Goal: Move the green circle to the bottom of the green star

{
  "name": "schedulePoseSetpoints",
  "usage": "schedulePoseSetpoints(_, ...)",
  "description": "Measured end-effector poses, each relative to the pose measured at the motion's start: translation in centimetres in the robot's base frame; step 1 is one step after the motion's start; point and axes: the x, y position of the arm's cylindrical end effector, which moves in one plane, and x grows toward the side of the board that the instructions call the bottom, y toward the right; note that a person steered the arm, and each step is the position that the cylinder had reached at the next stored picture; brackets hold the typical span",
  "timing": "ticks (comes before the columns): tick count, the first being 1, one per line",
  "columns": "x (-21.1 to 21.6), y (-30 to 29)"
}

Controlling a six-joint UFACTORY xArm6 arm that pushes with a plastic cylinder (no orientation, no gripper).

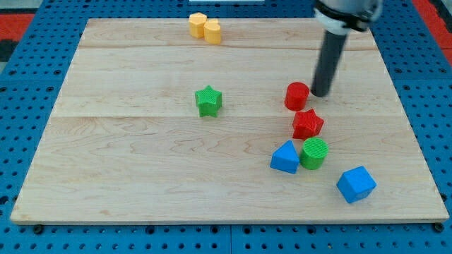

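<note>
You are looking at my tip (321,94), a bare dark rod gripping nothing, sitting just right of the red circle (297,96), ridged green circle (313,153) touching the blue block (285,158), lying well right of and below the green star (208,101), on a pale wooden board (141,176).

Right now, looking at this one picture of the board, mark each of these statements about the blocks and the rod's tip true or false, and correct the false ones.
1. The green circle touches the blue block on its left in the view. True.
2. My tip rests against the green star. False: it stands just right of the red circle, far from the star.
3. The red star lies between the red circle and the green circle. True.
4. The two yellow blocks sit at the view's bottom. False: they sit near the top edge.
5. The green circle already lies below the green star. False: it lies far to the star's lower right.
</note>
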Motion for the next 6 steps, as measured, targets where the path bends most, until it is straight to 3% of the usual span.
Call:
schedulePoseSetpoints(1,6.9,0.8)
schedulePoseSetpoints(2,10.1,-4.4)
schedulePoseSetpoints(3,10.6,-8.4)
schedulePoseSetpoints(5,17.2,-8.7)
schedulePoseSetpoints(6,15.8,-9.2)
